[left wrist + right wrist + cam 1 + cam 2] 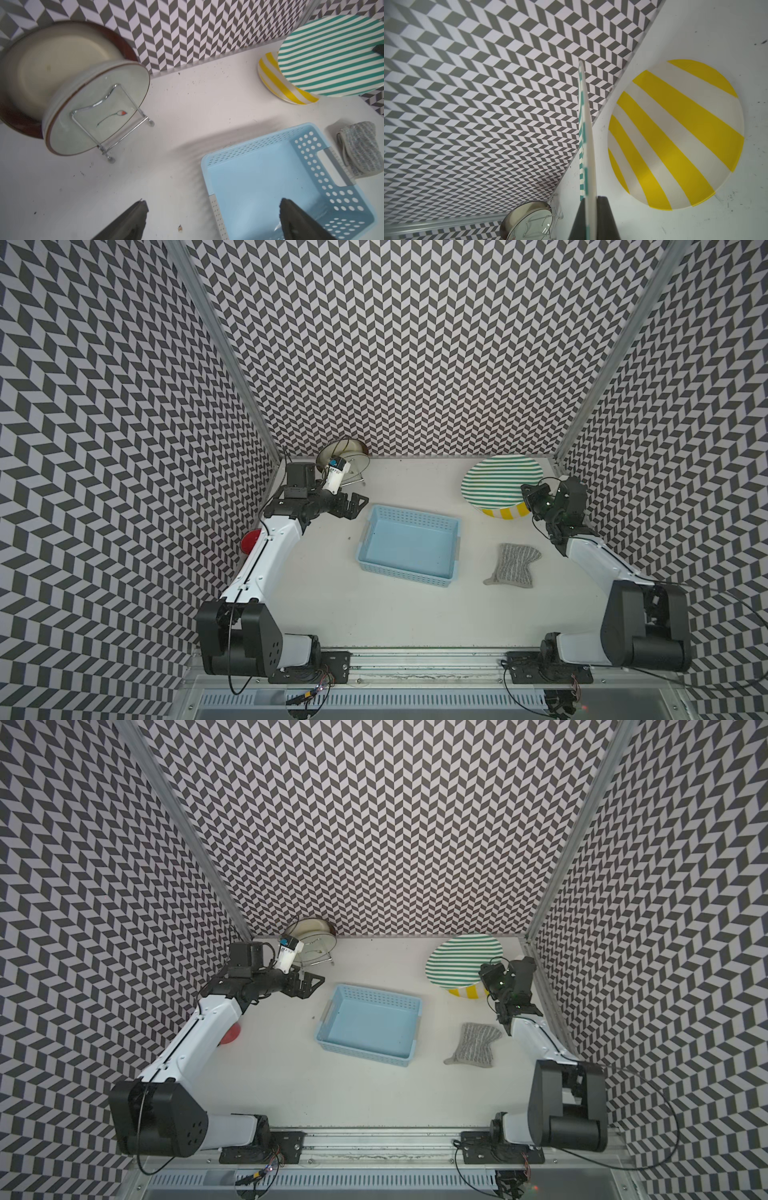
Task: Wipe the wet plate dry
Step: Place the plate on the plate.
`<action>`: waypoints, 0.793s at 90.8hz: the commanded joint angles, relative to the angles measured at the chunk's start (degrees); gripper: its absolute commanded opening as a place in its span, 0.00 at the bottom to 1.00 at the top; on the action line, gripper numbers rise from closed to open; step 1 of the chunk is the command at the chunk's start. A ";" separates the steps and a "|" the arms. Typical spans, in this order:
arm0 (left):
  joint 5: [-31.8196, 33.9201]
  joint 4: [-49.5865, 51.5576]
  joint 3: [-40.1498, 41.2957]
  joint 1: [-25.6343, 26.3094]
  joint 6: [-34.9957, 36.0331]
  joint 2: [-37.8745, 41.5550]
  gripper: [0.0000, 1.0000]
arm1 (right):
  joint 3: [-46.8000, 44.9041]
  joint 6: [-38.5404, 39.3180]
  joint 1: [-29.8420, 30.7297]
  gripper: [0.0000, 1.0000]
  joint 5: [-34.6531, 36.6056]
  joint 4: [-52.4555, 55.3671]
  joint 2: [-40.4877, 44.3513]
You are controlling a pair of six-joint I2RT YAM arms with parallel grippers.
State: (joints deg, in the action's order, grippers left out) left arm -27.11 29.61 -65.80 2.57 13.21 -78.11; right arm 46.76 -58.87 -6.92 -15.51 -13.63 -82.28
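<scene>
Our right gripper (591,200) clamps the rim of the green-striped plate (494,481), holding it tilted above a yellow-striped plate (505,512) at the far right corner of the table (415,614). Our left gripper (358,505) hangs spread wide and empty beside the blue basket (409,522). We see the grey cloth (513,564) lying between basket and right arm.

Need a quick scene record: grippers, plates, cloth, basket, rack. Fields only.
left gripper: open, empty, between rack and basket
right gripper: shut on green striped plate's rim
green striped plate: raised, tilted, over yellow striped plate
yellow striped plate: flat on table, far right
cloth: lying on table, right of basket, not gripped
basket: table centre
rack: far left corner, holding plates
</scene>
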 commanded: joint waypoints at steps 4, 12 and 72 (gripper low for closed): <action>2.48 -2.84 3.18 -0.79 2.86 2.09 1.00 | 3.41 -1.83 -3.39 0.00 -6.08 -11.97 -6.74; 2.40 -3.75 4.87 -0.98 2.55 2.17 1.00 | 5.17 -1.53 -4.79 0.00 -8.56 -13.31 -11.66; 0.80 -5.08 7.53 -1.25 0.54 3.37 1.00 | 15.14 2.78 -6.47 0.10 -11.13 -9.56 -30.34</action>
State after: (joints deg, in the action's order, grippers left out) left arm -25.36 25.87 -58.94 1.72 14.02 -76.49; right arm 61.93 -58.41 -12.91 -26.39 -22.44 -111.24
